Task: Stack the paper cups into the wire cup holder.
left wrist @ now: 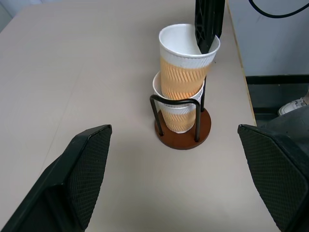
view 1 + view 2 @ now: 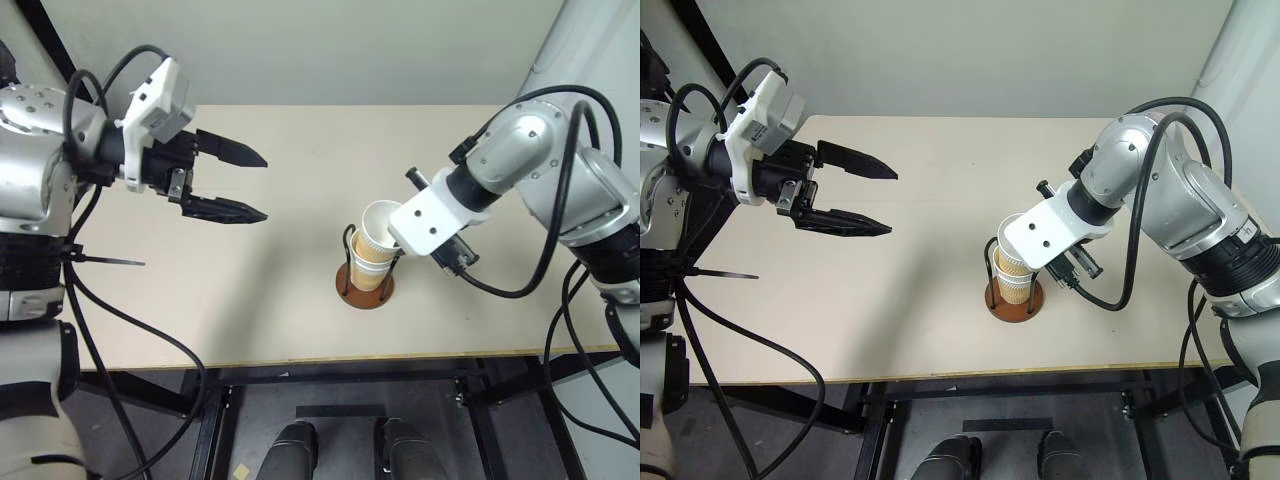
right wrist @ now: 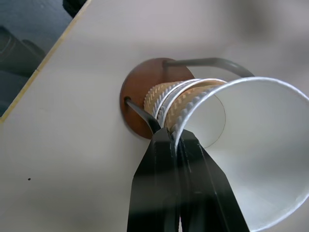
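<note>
The right gripper [image 3: 176, 145] pinches the rim of the top paper cup [image 1: 186, 63], tilted into the cups stacked in the wire cup holder [image 1: 182, 128] just beneath it on the desk [image 2: 250, 290]. The left gripper [image 2: 250, 185] hangs spread, well apart. The lowest cup is largely hidden.

Bright, even overhead light casts soft shadows on the table [image 2: 300, 320]; close wrist views blur.

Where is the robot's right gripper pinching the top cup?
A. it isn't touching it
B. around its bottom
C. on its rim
C: the right gripper is shut on the rim of the top paper cup, one finger inside and one outside.
</note>
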You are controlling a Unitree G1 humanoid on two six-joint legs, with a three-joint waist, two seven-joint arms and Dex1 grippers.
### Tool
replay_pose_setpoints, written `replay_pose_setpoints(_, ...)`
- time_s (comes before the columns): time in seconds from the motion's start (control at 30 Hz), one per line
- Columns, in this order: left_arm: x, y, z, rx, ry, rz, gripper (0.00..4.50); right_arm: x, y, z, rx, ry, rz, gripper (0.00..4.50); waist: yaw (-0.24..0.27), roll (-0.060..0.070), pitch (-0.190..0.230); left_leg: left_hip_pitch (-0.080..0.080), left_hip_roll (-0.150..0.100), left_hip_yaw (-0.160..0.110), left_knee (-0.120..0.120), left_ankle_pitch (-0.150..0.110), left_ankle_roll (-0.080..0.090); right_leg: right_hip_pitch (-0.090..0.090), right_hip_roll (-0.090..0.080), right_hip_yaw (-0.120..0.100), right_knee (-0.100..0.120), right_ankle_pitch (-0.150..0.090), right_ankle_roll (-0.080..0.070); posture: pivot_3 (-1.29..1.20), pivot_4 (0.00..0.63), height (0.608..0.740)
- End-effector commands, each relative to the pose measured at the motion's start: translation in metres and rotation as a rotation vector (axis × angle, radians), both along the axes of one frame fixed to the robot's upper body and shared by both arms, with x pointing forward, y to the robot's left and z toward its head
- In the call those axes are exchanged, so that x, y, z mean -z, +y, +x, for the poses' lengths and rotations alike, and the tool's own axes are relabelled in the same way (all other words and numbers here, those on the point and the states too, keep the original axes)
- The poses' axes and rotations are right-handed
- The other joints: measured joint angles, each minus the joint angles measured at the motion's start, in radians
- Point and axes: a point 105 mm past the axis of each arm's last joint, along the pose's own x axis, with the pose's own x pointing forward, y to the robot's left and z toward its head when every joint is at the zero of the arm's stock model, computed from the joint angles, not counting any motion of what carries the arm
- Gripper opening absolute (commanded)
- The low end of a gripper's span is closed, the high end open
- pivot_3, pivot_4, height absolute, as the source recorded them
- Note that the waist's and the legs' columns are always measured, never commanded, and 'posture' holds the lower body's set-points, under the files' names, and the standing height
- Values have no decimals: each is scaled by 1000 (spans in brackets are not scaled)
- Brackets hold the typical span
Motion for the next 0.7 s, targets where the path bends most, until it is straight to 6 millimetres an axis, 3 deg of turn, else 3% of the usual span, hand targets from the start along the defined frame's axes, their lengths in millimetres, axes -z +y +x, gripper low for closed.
replay_pose_setpoints(0.03,-8,2,-6,10,-37,0,4500,-12,18,-2,-23,-11,72,404,-1,0,0,0,0,0,0,0,0,0,0,0,0,0,0,0,150,740)
replay_pose_setpoints(0.2,-6,3,-5,6,-33,-6,4500,-30,30,4,28,9,208,1940,-3,0,0,0,1,0,0,0,0,0,1,0,0,0,0,0,150,740)
replay_pose_setpoints(0.4,-6,11,2,-64,-42,-55,4500,-81,9,17,279,133,593,1940,3,0,0,-2,0,0,1,0,0,-1,0,0,-1,0,-1,0,150,740)
replay_pose_setpoints(0.5,-11,24,14,-180,-71,-156,4500,-95,-29,19,463,243,843,1940,8,-1,0,-2,0,0,0,0,0,-1,0,0,-2,0,-1,0,150,740)
replay_pose_setpoints(0.7,-26,57,43,-461,-211,-348,4500,-72,-107,37,817,150,1033,1940,15,-1,0,0,0,1,1,0,-1,2,0,0,-1,0,1,0,150,740)
